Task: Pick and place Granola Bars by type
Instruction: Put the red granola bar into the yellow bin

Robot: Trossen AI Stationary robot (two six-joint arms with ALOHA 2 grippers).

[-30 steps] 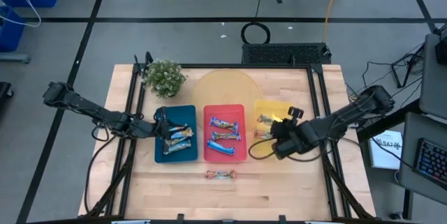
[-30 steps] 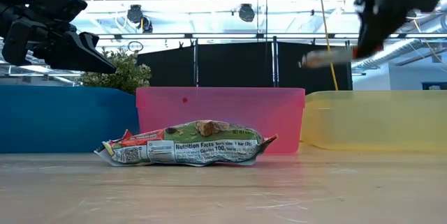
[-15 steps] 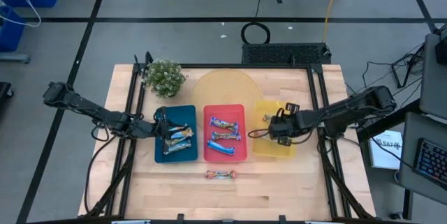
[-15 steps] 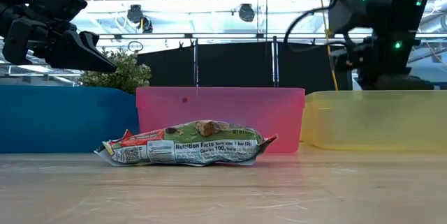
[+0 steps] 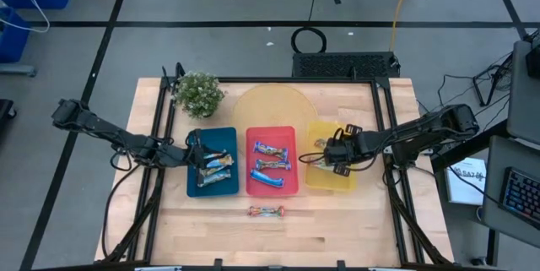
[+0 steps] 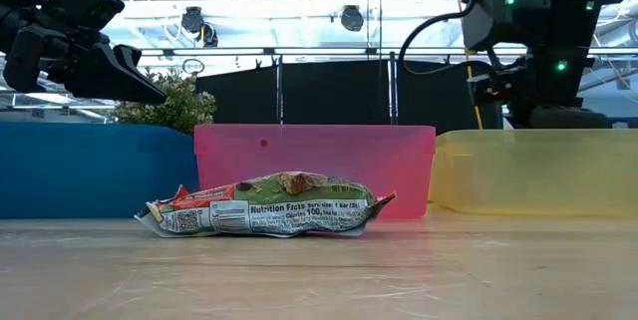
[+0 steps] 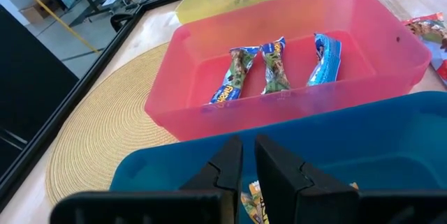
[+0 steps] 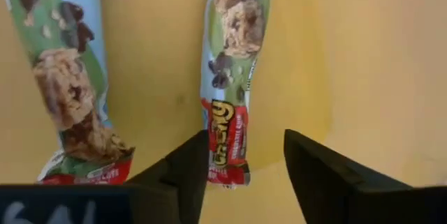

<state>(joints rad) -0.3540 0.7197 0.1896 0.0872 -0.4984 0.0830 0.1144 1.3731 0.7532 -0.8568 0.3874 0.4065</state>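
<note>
Granola bars lie sorted in three trays. The blue tray (image 5: 224, 140) holds several, the red tray (image 5: 291, 186) holds two brown-green bars and a blue one (image 7: 325, 60), and the yellow tray (image 5: 337, 180) holds two red-green bars (image 8: 66, 77). One more bar (image 6: 264, 215) lies flat on the table near the front edge. My right gripper (image 8: 246, 140) is open, low inside the yellow tray, its fingers on either side of one bar's red end (image 8: 227, 165). My left gripper (image 7: 248, 144) is shut and hovers over the blue tray's left part (image 5: 191, 154). My right gripper comes from above with open fingers astride the red end of a bar that lies flat on the yellow tray's floor. One finger (image 8: 188, 172) is right beside the wrapper; I cannot tell whether it touches.
A small potted plant (image 5: 199, 94) stands at the table's far left, with a round woven mat (image 5: 270, 106) behind the trays. Black frame rails run along the table's left and right sides. Bare wood lies in front of the trays around the loose bar (image 5: 266, 212).
My right gripper has moved from above the yellow tray's near part toward the far edge and down into the tray. The bar it carried in the air a second ago now lies on the tray floor. The left arm has kept still.
</note>
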